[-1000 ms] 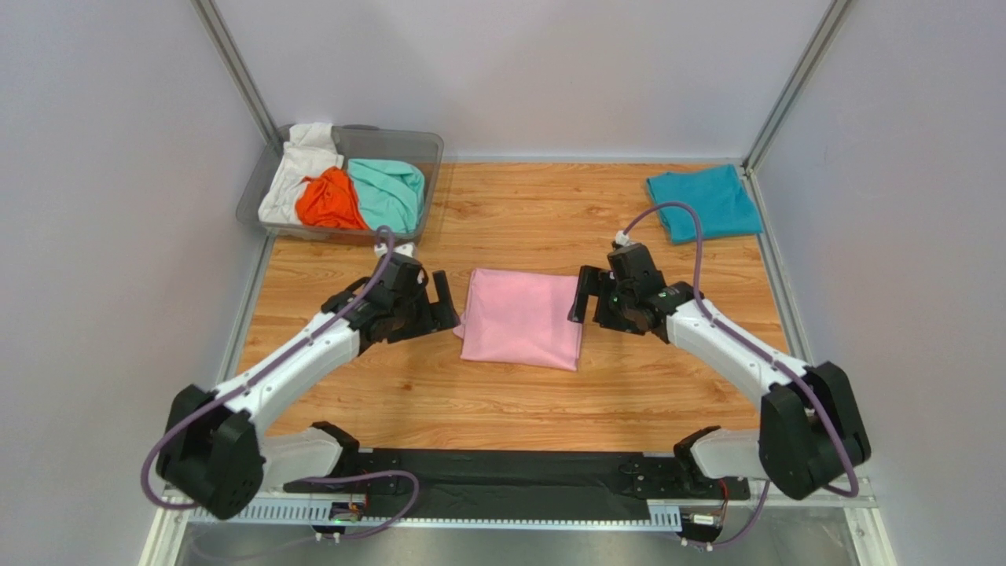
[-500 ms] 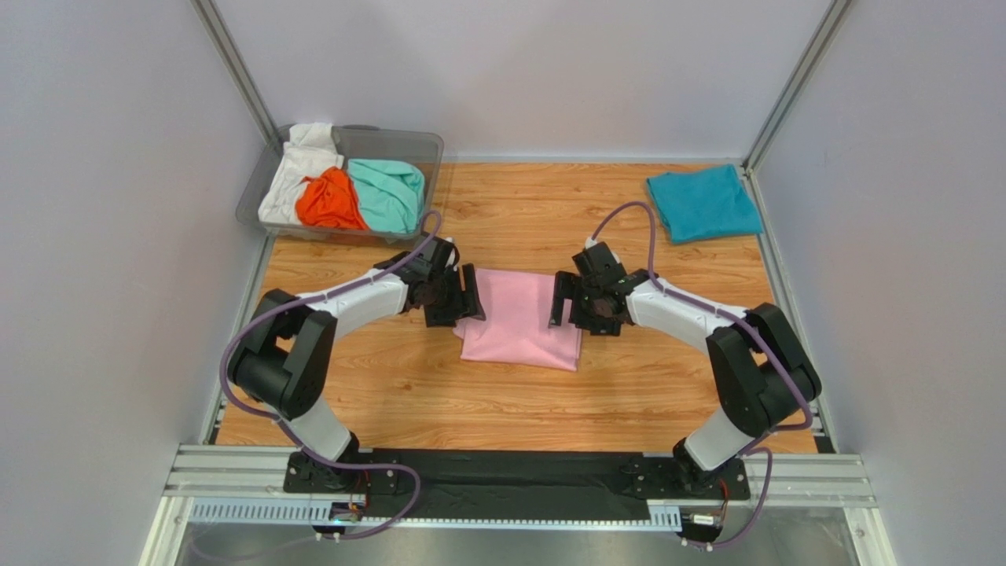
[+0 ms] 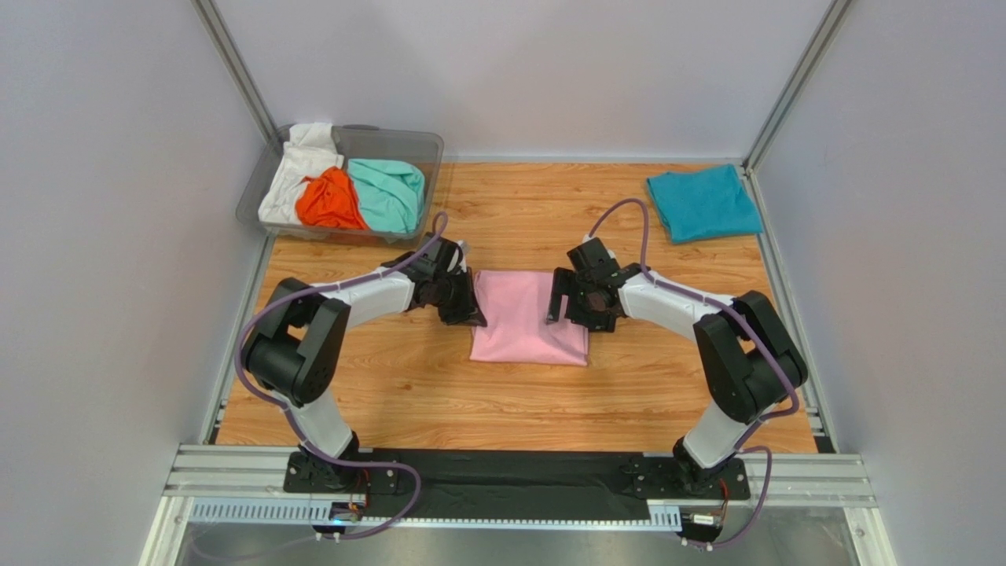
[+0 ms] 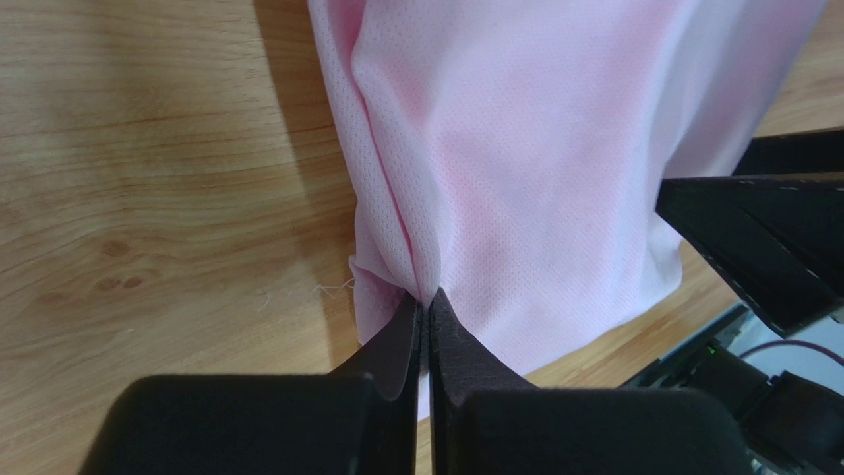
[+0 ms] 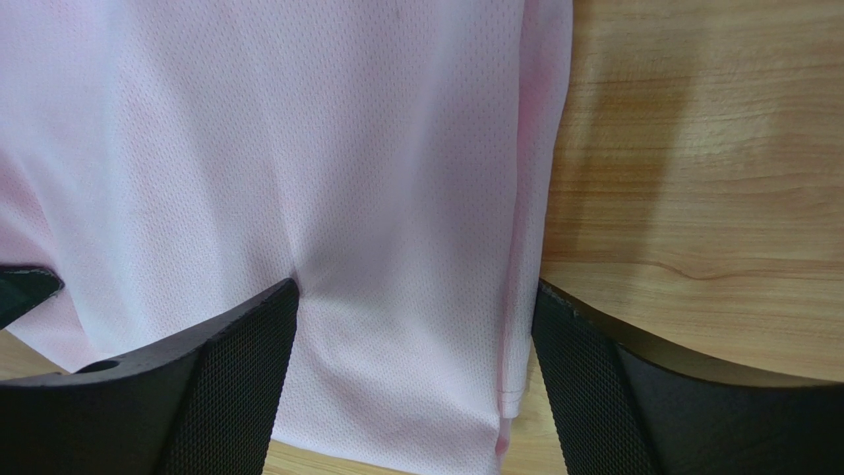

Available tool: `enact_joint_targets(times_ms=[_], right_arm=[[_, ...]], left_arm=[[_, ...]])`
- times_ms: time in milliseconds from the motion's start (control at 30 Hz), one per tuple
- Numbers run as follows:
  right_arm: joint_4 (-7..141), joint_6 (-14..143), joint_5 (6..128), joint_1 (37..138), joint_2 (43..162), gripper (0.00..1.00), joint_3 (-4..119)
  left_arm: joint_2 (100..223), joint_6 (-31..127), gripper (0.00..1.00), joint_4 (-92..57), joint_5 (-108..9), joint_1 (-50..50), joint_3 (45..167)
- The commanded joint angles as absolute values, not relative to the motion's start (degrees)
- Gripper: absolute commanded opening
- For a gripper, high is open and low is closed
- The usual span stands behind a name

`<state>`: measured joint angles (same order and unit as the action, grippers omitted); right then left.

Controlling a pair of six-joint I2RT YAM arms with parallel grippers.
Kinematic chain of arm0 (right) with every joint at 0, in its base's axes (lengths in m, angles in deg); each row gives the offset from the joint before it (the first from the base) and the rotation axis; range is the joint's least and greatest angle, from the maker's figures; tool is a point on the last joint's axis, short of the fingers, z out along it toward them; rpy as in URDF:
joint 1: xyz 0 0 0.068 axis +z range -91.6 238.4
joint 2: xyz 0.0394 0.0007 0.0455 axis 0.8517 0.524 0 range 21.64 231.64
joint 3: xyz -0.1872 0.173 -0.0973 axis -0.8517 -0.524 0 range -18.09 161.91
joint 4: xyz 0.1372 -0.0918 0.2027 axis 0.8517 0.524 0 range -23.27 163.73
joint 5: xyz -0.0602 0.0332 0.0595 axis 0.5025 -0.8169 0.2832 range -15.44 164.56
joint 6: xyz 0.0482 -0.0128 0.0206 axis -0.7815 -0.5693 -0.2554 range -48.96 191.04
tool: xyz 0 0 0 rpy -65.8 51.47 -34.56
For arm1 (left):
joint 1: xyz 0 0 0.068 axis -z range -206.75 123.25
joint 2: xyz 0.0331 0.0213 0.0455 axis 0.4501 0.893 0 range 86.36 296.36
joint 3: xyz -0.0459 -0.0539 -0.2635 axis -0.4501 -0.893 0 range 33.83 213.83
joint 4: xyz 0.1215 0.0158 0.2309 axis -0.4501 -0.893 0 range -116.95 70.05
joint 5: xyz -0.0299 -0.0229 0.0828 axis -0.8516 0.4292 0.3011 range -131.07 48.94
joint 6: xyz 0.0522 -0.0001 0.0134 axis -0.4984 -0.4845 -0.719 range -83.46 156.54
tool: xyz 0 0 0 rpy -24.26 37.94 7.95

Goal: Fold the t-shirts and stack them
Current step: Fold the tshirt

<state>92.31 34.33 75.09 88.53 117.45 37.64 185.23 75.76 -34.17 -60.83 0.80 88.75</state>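
A folded light pink t-shirt (image 3: 528, 331) lies in the middle of the wooden table. My left gripper (image 3: 468, 309) is at its left edge, shut on a pinch of the pink cloth (image 4: 416, 267). My right gripper (image 3: 564, 304) stands open at the shirt's right edge, its two fingers straddling the hem of the pink fabric (image 5: 396, 198); the left finger (image 5: 218, 386) presses on the cloth, the right finger (image 5: 634, 396) is over bare wood. A folded teal-blue t-shirt (image 3: 704, 203) lies at the far right corner.
A clear plastic bin (image 3: 420, 149) at the far left holds white (image 3: 295, 171), orange (image 3: 327, 201) and mint-green (image 3: 390, 192) shirts. Grey walls and metal frame rails close in the table on three sides. A black base rail (image 3: 520, 478) runs along the near edge.
Both arms reached in to the pink shirt's side edges. The left gripper went from open to shut on the cloth. The shirt's left side shifted slightly right.
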Motion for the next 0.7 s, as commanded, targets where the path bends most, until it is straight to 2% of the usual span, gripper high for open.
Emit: enact_joint_targets(times_ms=[0,300,467,600,667], right_arm=[[91.6,33.1,75.4,88.7,118.5,0.86,38.6],[91.8,32.8,75.4,88.7,118.1,0.86,37.6],[92.4,33.1,76.2,88.7,117.5,0.86,37.3],[93.4,33.3,77.0,88.7,117.3,0.86,37.6],[93.5,33.4,77.1,88.7,117.6,0.86,37.6]], left_arm=[[180.7,77.8,0.0,-29.2,-65.5,0.6,88.9],[183.5,84.5,0.0,-12.9,-74.0,0.1,82.3],[186.7,84.2,0.0,-17.0,-71.4,-0.2,81.2],[183.4,81.7,0.0,-25.9,-61.6,-0.2,81.4],[182.4,80.5,0.05,-29.2,-58.3,-0.2,82.4]])
